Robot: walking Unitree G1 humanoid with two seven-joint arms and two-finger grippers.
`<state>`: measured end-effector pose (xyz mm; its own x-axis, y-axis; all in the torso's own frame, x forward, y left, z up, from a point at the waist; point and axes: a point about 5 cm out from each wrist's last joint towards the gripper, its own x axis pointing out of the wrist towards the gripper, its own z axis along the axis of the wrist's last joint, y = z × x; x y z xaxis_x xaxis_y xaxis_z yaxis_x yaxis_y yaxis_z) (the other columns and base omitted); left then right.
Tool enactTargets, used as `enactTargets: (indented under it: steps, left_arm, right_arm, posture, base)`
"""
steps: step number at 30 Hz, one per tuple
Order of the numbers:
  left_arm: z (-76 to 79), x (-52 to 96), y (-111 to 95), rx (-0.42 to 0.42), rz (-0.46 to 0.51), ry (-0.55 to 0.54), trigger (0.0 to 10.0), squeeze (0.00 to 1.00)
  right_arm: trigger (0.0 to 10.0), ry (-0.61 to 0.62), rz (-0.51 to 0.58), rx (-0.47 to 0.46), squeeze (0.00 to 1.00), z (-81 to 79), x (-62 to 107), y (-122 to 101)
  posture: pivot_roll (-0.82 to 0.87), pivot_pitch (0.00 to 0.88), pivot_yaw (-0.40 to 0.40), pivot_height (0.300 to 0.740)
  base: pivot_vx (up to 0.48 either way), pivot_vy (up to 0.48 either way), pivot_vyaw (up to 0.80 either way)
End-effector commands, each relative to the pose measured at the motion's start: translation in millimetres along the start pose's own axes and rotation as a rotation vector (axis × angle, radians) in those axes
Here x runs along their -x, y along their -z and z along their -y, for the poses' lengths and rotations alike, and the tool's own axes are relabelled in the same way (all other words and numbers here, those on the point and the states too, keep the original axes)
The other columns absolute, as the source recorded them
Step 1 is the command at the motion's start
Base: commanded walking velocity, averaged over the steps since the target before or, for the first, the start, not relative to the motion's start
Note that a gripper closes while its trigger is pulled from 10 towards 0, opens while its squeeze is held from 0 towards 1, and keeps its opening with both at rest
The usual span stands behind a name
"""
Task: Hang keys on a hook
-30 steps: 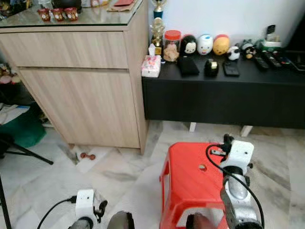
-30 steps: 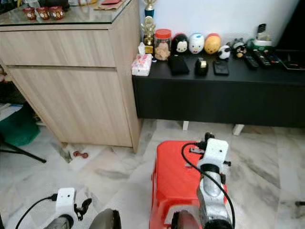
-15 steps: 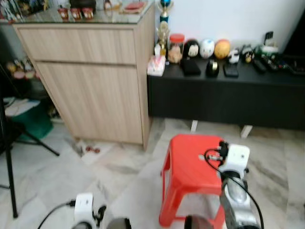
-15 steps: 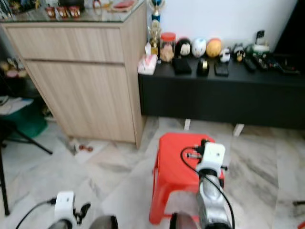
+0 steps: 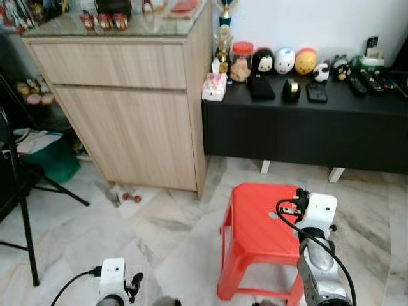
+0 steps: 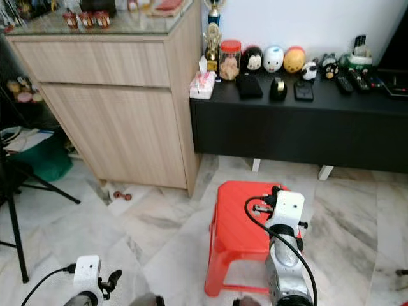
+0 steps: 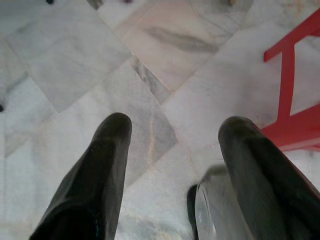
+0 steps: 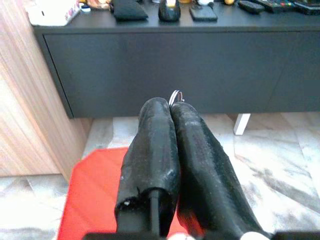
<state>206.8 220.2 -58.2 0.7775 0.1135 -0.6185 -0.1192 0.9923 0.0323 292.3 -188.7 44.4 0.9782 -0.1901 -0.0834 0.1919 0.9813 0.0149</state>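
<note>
Raised slightly against the low black bench (image 6: 299, 121), right pincer (image 8: 172, 107) clenched on silver key ring (image 8: 175, 95), left pincer (image 7: 172, 135) released; carrying step, hook yet to be found.

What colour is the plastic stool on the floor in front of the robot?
Red. The stool shows best in the left eye view, standing on pale marble tiles.

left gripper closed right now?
No. In the left wrist view the left gripper has its jaws spread wide apart, with bare marble floor showing between them.
</note>
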Motion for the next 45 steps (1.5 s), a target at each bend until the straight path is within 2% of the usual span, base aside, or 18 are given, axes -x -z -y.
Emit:
enactTargets:
  steps: [1,25,30,32,33,36,40,45]
  left_arm:
    - [-1.6,0.1,1,0.003,-0.006,-0.01,10.0,0.0]
    - [0.4,0.5,2,0.005,-0.011,-0.017,10.0,0.0]
    - [1.6,0.5,3,0.008,-0.018,-0.015,10.0,0.0]
    - [1.7,0.4,3,0.009,-0.018,-0.015,10.0,0.0]
    - [2.1,0.3,3,0.01,-0.019,-0.015,10.0,0.0]
    - [2.4,0.3,3,0.008,-0.021,-0.015,10.0,0.0]
    - [1.1,1.4,7,0.005,-0.036,-0.015,10.0,0.0]
    - [1.9,2.2,10,-0.003,-0.051,-0.008,10.0,0.0]
  right_arm:
    - [10.0,-0.01,0.018,-0.003,0.0,-3.0,-2.7,-5]
    - [10.0,-0.02,0.005,0.01,0.0,-0.6,-1.0,-2]
    - [10.0,-0.056,-0.191,0.016,0.0,2.9,10.5,37]
    - [10.0,-0.052,-0.218,0.02,0.0,4.7,13.9,43]
    - [10.0,-0.042,-0.281,0.043,0.0,10.1,21.9,56]
    - [10.0,-0.021,-0.33,0.055,0.0,16.8,28.5,65]
    - [10.0,0.069,-0.463,0.063,0.0,35.8,44.0,86]
    - [10.0,0.074,-0.54,0.07,0.0,39.6,55.7,99]
  posture:
    - [0.02,0.03,0.025,0.735]
    - [0.01,0.031,0.013,0.74]
    - [0.01,0.024,0.012,0.74]
    - [0.01,0.024,0.012,0.74]
    - [0.01,0.023,0.01,0.74]
    - [0.02,0.021,0.011,0.74]
    - [0.01,0.01,0.016,0.74]
    - [0.0,0.001,0.022,0.74]
  base:
    - [0.0,0.0,0.0]
    - [0.0,0.0,0.0]
    - [0.0,0.0,0.0]
    - [0.0,0.0,0.0]
    - [0.0,0.0,0.0]
    - [0.0,0.0,0.0]
    - [0.0,0.0,0.0]
    - [0.0,0.0,0.0]
